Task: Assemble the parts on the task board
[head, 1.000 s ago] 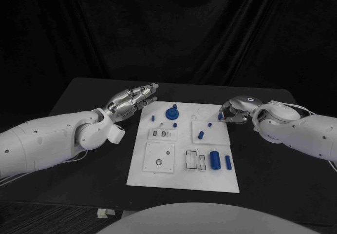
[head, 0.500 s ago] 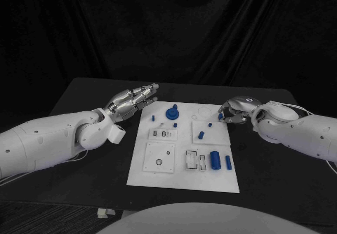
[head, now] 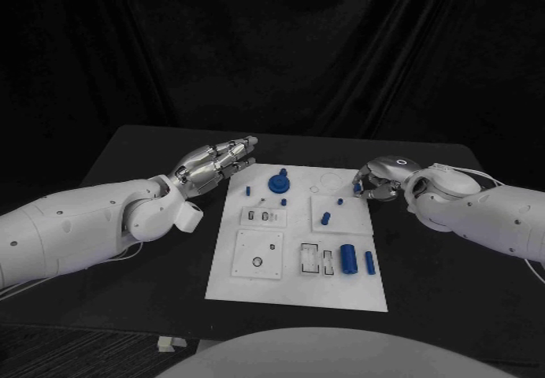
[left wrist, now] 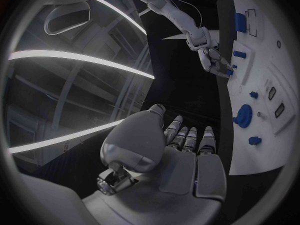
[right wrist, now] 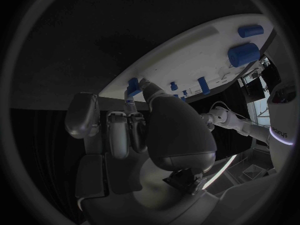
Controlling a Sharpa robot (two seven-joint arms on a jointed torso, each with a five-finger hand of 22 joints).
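While my right hand [head: 380, 179] sits at the far right edge of the task board [head: 298, 277], its fingers are curled in on a small blue part [right wrist: 132, 86], pinched at the fingertips right against the board's rim.

Left hand [head: 216, 164]: held above the surface [head: 136, 150] just left of the board's far left corner, palm flat, fingers straight and together, holding nothing.

Task board: white plate, centre of the black surface, long axis running near to far.

Parts on the board, far to near:
- Blue round knob [head: 277, 184], far end, left of centre.
- Small blue peg [head: 249, 190], just left of the knob.
- Small blue peg [head: 283, 202], just near the knob.
- Two slim blue pieces [head: 326, 218] on the right-hand square panel, standing upright.
- Large blue cylinder [head: 347, 257], near right, lying flat.
- Thin blue bar [head: 369, 262], just right of the cylinder, parallel to it.
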